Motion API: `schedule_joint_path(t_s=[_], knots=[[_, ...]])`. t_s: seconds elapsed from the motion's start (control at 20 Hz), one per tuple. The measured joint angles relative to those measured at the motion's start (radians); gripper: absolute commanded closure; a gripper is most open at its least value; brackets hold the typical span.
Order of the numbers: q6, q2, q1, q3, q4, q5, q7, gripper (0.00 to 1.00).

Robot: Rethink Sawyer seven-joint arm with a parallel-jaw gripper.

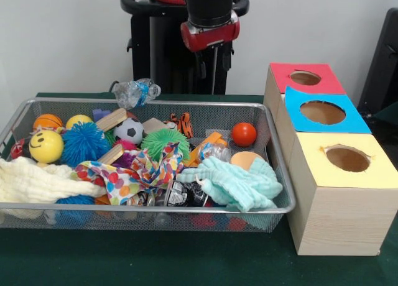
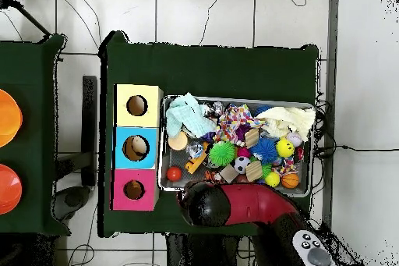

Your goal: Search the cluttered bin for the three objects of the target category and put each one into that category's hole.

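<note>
Front view puts the wire-mesh bin (image 1: 149, 208) nearest, on the green table. The task sentence does not name the target category, so I cannot say which three things are wanted; whichever they are, they lie somewhere in this bin.

Along the near rim, a cream muslin cloth (image 1: 37, 180), a bright patterned fabric strip (image 1: 140, 174) and a mint-green knitted cloth (image 1: 233, 183) are draped over other items. In my judgement the search goes best if these covers are lifted or pushed aside first, since they hide much of what is beneath.

Behind them sit a yellow smiley ball (image 1: 46, 146), a blue spiky rubber ball (image 1: 84, 143), a green spiky rubber ball (image 1: 163, 140), a small black-and-white football (image 1: 129, 130) and a glossy red ball (image 1: 244, 134). They are packed close together, so a pick should come straight down on one item whose sides are free; the red ball stands most apart. The round ones would likely roll under a glancing touch.

A crushed clear plastic bottle (image 1: 135, 92) rests on the far rim.

Beside the bin stand three wooden boxes: the yellow-topped box (image 1: 329, 217) nearest, then the blue-topped box (image 1: 354, 123), then the red-topped box (image 1: 333, 84), each with a round hole.

Farthest back, the gripper (image 1: 213, 71) hangs above the bin's far edge, carrying nothing I can see; whether it is spread or closed I cannot tell.
</note>
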Motion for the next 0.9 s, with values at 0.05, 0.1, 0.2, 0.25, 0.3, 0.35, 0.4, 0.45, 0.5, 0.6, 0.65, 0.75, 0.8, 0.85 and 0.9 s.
schedule_joint_path(t_s=[0.05, 0.1, 0.2, 0.25, 0.3, 0.35, 0.4, 0.45, 0.5, 0.6, 0.65, 0.75, 0.8, 0.85, 0.9], knots=[[0.0, -0.005, 0.002, 0.0, 0.001, 0.003, 0.0, 0.0], [0.0, -0.013, 0.004, 0.0, 0.004, 0.008, 0.0, 0.0], [0.0, -0.033, 0.001, -0.001, 0.017, 0.017, 0.0, 0.0], [0.0, -0.036, 0.0, -0.001, 0.021, 0.017, 0.0, 0.0], [0.0, -0.04, -0.001, -0.002, 0.025, 0.018, 0.0, 0.0], [0.0, -0.044, -0.003, -0.004, 0.034, 0.017, 0.0, 0.0], [-0.003, -0.047, -0.005, -0.006, 0.043, 0.017, 0.0, 0.0], [-0.005, -0.048, -0.006, -0.007, 0.049, 0.017, 0.0, 0.0], [-0.006, -0.049, -0.007, -0.008, 0.054, 0.017, 0.0, 0.0], [-0.017, -0.053, -0.01, -0.012, 0.076, 0.017, 0.0, 0.0], [-0.019, -0.053, -0.01, -0.013, 0.08, 0.017, 0.0, 0.0], [-0.028, -0.052, -0.011, -0.014, 0.093, 0.017, 0.0, 0.0], [-0.032, -0.051, -0.011, -0.014, 0.097, 0.017, 0.0, 0.0], [-0.035, -0.05, -0.01, -0.014, 0.101, 0.017, 0.0, 0.0], [-0.039, -0.044, -0.01, -0.014, 0.101, 0.017, 0.0, 0.0]])
